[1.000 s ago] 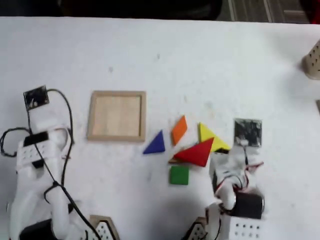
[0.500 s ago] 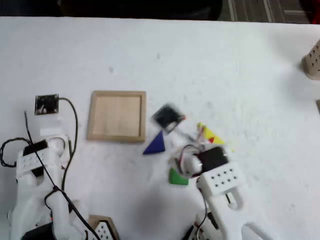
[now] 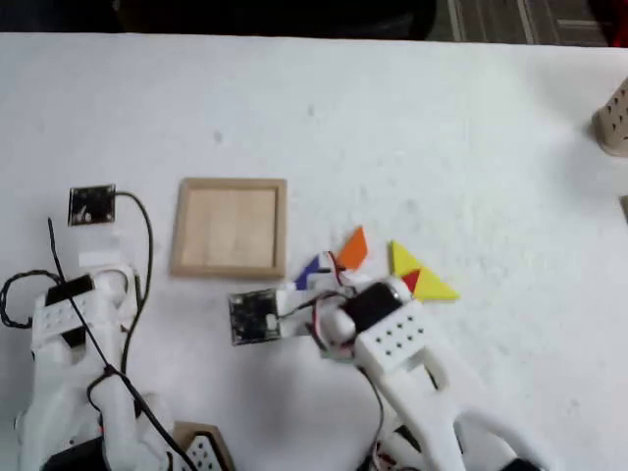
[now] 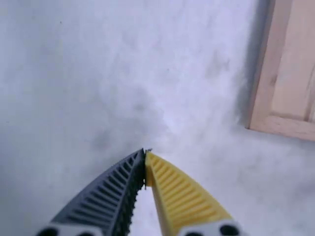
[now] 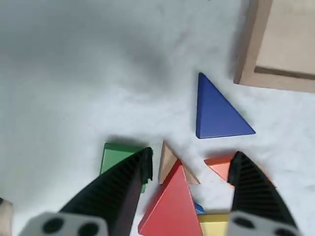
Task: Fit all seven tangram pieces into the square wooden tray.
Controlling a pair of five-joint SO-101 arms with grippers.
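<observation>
Overhead, the white surface (image 3: 471, 147) runs back to a dark strip of room along its far edge, where a patch of grey floor (image 3: 491, 18) shows, and a tan perforated block (image 3: 614, 118) stands at its right edge. The square wooden tray (image 3: 229, 228) lies flat toward the left, its pale bottom bare, and the tangram pieces lie on the surface just to its right. In the right wrist view the right tool (image 5: 192, 157) hangs over that cluster with its black fingers (image 5: 125, 184) spread wide and holding nothing. The red triangle (image 5: 174, 201) and a tan triangle (image 5: 169, 160) lie between them, touching each other. The green square (image 5: 114, 158) is partly under one finger and the orange piece (image 5: 220, 164) is beside the other. The yellow piece (image 5: 211, 223) touches the red one, and the blue triangle (image 5: 216, 115) lies apart, nearest the tray's corner. The left tool (image 4: 144, 167) points at bare surface beside the tray's edge, its grey and yellow fingers pressed together on nothing. Compared with half a second ago, the right arm (image 3: 392, 339) has swung leftward toward the tray. It now covers the green square from above and has uncovered the orange piece, while the left arm (image 3: 69, 314) has kept its place.
</observation>
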